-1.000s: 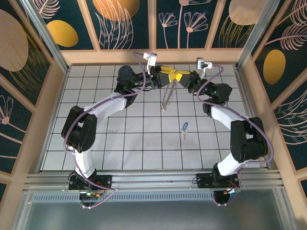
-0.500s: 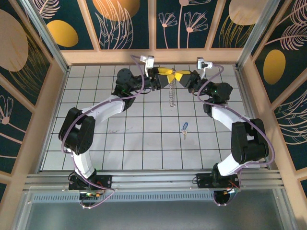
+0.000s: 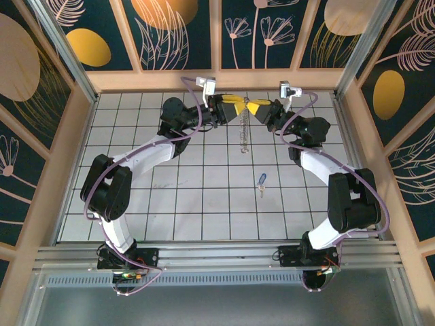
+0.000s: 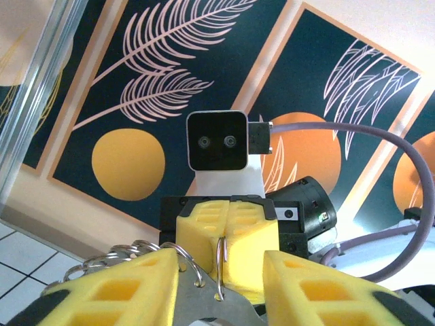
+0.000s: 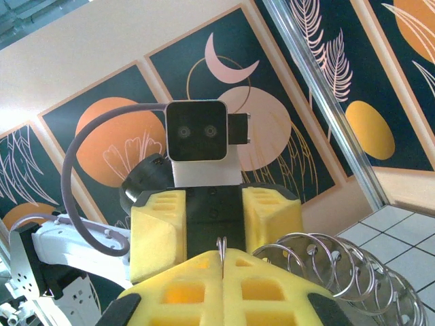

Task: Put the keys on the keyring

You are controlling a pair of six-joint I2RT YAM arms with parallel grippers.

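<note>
The keyring (image 3: 243, 139), a chain of silvery rings, hangs straight down over the far middle of the table between the two grippers. My right gripper (image 3: 257, 109) is shut, pinching one ring of the keyring (image 5: 326, 261) between its yellow pads (image 5: 272, 288). My left gripper (image 3: 235, 107) faces it nose to nose. Its yellow fingers (image 4: 115, 288) stand apart on either side of a flat metal piece (image 4: 204, 299) that carries the keyring's rings (image 4: 129, 251). The small blue-headed key (image 3: 262, 180) lies alone on the white tiles, nearer than the grippers.
The table is white tile (image 3: 204, 204) inside a wooden frame, with a patterned back wall (image 3: 217, 34) just behind both grippers. The left arm (image 3: 146, 156) and right arm (image 3: 326, 170) arch inward from the near corners.
The keyring has swung from a slant toward the left to hanging straight down. My left gripper has shifted slightly to the left, away from the right gripper. The right gripper has kept its pinch.
</note>
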